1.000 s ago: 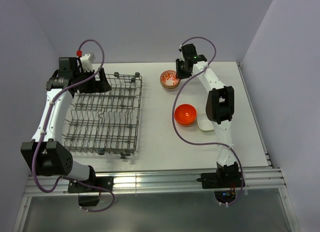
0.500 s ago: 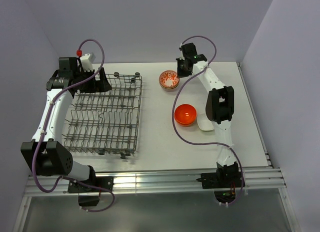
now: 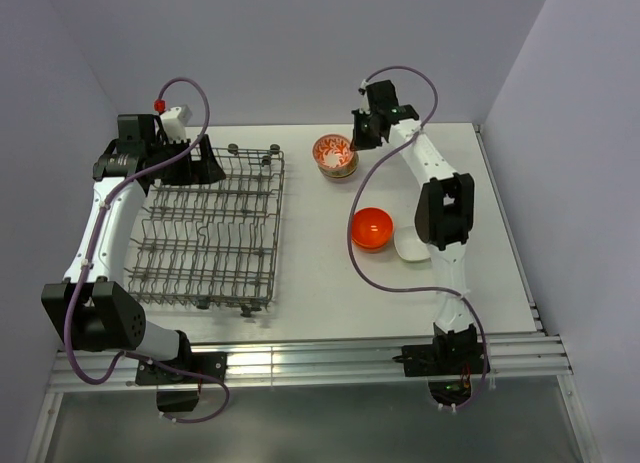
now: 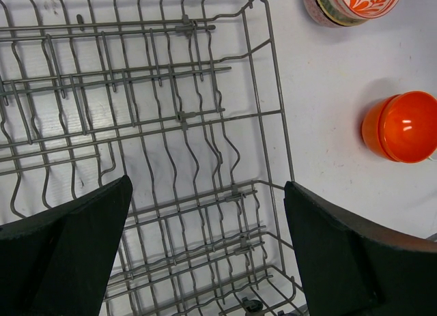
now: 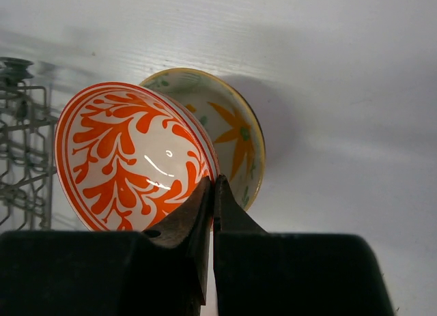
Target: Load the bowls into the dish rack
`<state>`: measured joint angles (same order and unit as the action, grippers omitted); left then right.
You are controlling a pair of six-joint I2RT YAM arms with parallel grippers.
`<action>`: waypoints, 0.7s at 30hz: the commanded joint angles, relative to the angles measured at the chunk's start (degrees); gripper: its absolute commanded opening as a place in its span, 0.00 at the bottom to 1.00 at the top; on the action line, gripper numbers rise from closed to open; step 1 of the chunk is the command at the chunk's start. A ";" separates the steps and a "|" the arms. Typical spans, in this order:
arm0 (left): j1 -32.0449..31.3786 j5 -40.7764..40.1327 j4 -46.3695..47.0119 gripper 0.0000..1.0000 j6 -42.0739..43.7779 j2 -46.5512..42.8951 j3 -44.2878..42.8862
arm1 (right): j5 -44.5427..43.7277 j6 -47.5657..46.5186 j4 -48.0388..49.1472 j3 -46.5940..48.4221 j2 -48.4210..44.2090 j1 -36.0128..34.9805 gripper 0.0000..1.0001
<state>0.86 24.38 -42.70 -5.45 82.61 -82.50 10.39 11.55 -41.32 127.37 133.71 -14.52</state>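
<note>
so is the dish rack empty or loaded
Empty. The dish rack shows only bare tines from above and from the left wrist.

Both arms (image 3: 100, 218) are white with black joints, purple cables (image 3: 186, 80) and black jaws.

A strip of bare table (image 3: 305, 248) runs between the dish rack (image 3: 210, 233) and the bowls. The left gripper (image 4: 206, 186) hangs wide open over the rack's far end. The right gripper (image 5: 213, 185) pinches a tilted patterned bowl (image 5: 130, 159) just above another bowl (image 5: 235, 135). An orange bowl (image 3: 371, 228) and a white bowl (image 3: 408, 246) crowd the right arm (image 3: 443, 211).
</note>
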 commanded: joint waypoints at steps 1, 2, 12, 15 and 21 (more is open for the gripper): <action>0.02 2.77 2.00 0.99 -0.35 0.01 -1.61 | 4.10 1.81 5.72 0.42 -8.46 0.81 0.00; -0.07 3.04 2.00 0.99 -0.43 0.10 -1.96 | 4.37 1.81 5.72 0.07 -9.42 0.99 0.00; 0.01 17.35 10.77 0.97 -8.15 -3.06 1.62 | 14.38 3.91 9.32 -6.86 -18.03 1.17 0.00; 0.02 23.59 20.96 1.00 -15.51 -6.75 7.32 | 18.34 5.67 11.61 -10.91 -22.25 1.08 0.00; -0.34 32.38 48.90 1.00 -38.53 -11.58 20.42 | 28.44 8.22 16.79 -18.64 -28.94 0.90 0.00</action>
<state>0.80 48.86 -13.43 -28.60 73.63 -66.32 29.82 16.69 -32.58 110.41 111.00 -13.52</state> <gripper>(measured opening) 0.995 0.040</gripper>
